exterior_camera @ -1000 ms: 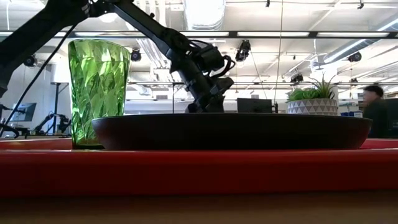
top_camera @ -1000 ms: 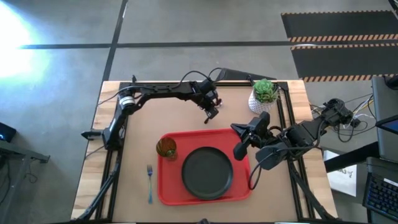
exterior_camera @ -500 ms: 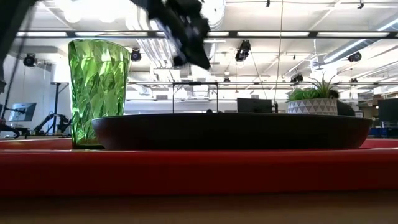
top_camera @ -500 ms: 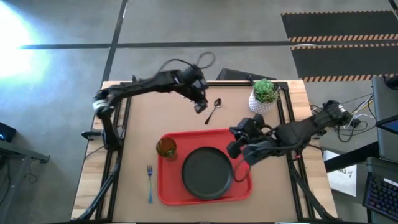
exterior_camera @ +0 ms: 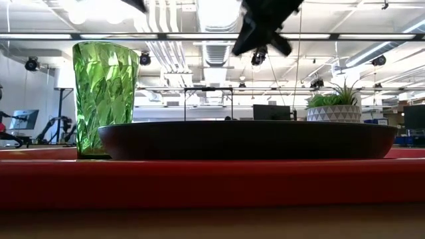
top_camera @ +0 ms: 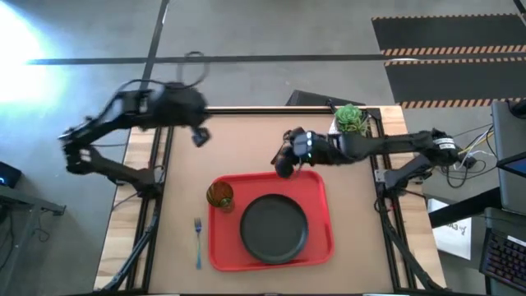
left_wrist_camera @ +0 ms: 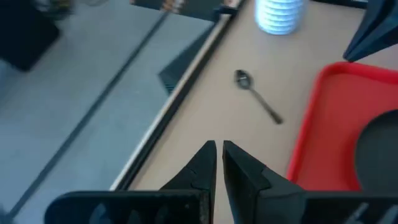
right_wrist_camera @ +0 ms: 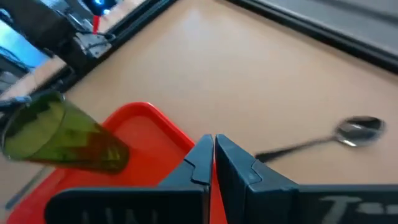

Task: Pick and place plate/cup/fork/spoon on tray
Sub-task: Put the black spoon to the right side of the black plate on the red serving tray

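The red tray [top_camera: 316,247] lies at the table's middle and carries the black plate [top_camera: 274,228] and the green cup [top_camera: 219,195], both standing on their bases. The blue-handled fork [top_camera: 198,240] lies on the table left of the tray. The silver spoon [left_wrist_camera: 256,94] lies flat on the table just beyond the tray's far edge. My right gripper [top_camera: 283,168] hangs shut above that far edge, close to the spoon [right_wrist_camera: 329,140], touching nothing. My left gripper [top_camera: 197,136] is shut and raised near the table's far left corner.
A white pot with a green plant [top_camera: 348,123] stands at the far right of the table, behind my right arm. Bare tabletop lies between the tray and the far edge, and to the left of the tray around the fork.
My left gripper has pulled up and away from the spoon toward the table's far left corner, leaving the spoon flat on the table. My right gripper has swung from the tray's right side toward the far left, coming down near the spoon.
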`<state>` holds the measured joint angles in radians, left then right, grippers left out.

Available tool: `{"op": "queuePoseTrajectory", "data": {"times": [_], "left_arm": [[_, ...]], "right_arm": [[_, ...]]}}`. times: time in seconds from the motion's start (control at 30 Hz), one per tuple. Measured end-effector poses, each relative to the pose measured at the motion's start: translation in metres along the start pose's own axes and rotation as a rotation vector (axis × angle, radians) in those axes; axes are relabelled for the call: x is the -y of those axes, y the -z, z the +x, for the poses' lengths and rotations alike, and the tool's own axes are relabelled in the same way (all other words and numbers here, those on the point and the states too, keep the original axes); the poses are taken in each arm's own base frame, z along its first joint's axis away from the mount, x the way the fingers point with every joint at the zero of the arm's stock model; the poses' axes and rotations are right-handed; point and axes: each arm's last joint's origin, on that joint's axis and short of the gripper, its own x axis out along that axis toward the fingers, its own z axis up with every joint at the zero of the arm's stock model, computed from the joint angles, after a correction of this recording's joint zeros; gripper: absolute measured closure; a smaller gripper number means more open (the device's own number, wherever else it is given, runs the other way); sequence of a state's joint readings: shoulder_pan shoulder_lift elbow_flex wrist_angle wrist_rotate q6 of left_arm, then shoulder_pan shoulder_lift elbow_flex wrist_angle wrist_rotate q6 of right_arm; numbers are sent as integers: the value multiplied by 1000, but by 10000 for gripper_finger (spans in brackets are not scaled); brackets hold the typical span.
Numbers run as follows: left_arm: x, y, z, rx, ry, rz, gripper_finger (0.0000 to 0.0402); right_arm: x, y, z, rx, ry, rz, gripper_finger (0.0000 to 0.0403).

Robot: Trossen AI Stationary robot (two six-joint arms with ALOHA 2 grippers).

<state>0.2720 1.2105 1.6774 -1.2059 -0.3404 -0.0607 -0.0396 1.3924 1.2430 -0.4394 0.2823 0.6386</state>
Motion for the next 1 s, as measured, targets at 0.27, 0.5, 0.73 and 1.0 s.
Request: {"op": "queuePoseTrajectory", "data": {"times": [0.27, 0.5, 0.73, 1.0], "left_arm": [[-32, 48, -74, 73, -98, -115, 391], [-46, 82, -107, 161, -95, -175, 391], [-54, 114, -120, 197, -120, -219, 391], [-56, 133, -121, 209, -139, -226, 391]], "right_arm": [[34, -7, 54, -123, -19, 79, 387], [38, -34, 92, -151, -35, 100, 316], [48, -45, 110, -398, 141, 116, 259], [63, -48, 119, -559, 351, 182, 254]]}}
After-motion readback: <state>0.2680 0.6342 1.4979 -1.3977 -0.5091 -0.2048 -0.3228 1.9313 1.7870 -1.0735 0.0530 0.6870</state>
